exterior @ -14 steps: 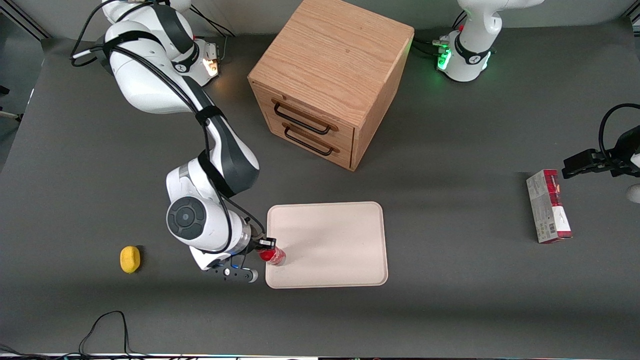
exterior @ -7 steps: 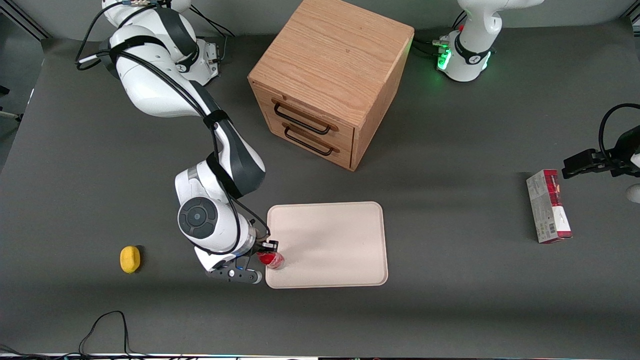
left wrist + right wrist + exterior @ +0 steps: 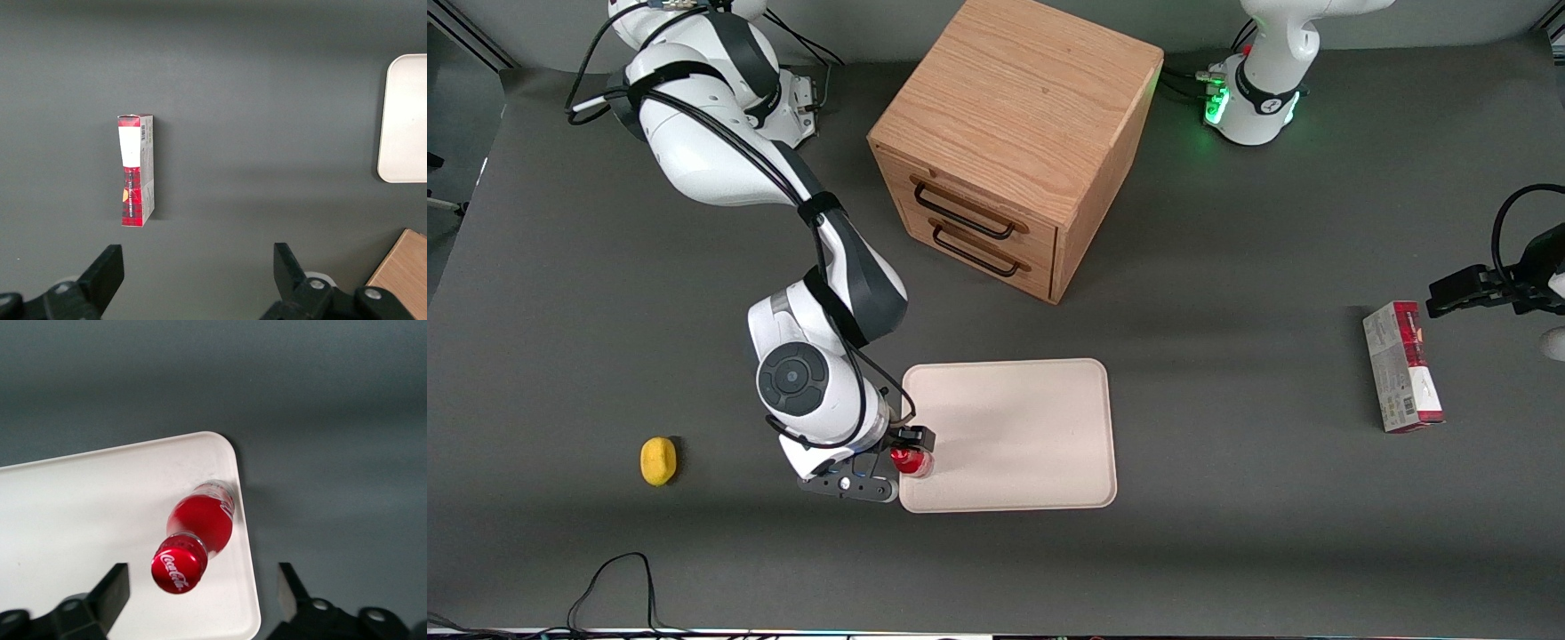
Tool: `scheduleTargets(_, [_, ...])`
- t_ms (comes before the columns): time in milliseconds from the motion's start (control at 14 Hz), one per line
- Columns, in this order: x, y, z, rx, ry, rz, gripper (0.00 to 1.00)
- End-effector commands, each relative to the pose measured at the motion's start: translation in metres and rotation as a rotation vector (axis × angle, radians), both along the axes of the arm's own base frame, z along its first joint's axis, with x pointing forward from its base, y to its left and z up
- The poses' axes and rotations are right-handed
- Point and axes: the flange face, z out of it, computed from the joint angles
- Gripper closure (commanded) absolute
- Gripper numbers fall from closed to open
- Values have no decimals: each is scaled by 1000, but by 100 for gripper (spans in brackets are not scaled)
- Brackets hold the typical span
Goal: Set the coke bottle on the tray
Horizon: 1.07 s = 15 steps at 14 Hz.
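The bottle point(image 3: 199, 533) is small and slim, red with a red cap bearing white script and a clear base. It stands upright on the tray point(image 3: 1023, 427), right at the tray's rim on the side toward the working arm's end of the counter point(image 3: 1227, 533). The gripper point(image 3: 911, 449) hangs over it with its jaws spread wide, one on each side of the bottle and clear of it. A lemon point(image 3: 658, 461) lies on the counter further toward the working arm's end. A wooden cabinet point(image 3: 1014, 142) with two drawers stands farther from the camera than the tray. A carton point(image 3: 1402, 366) lies toward the parked arm's end.
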Motion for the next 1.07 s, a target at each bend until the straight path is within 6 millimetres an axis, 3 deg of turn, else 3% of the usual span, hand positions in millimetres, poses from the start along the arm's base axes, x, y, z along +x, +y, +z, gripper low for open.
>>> scheduleTargets(0, [3,4,3,-12,-24,-23,0])
scheduleTargets(286, [0,4,15,-12,-21,-22,0])
scheduleTargets(571, [-12,-22,80,-32,27,11,0])
scheduleTargets(714, [-28,-56,105,-30,88,11,0])
scheduleTargets(857, [-54,-89,118,-39,96,49,0])
scheduleTargets(1000, [-80,-138,123,-24,112,88,0])
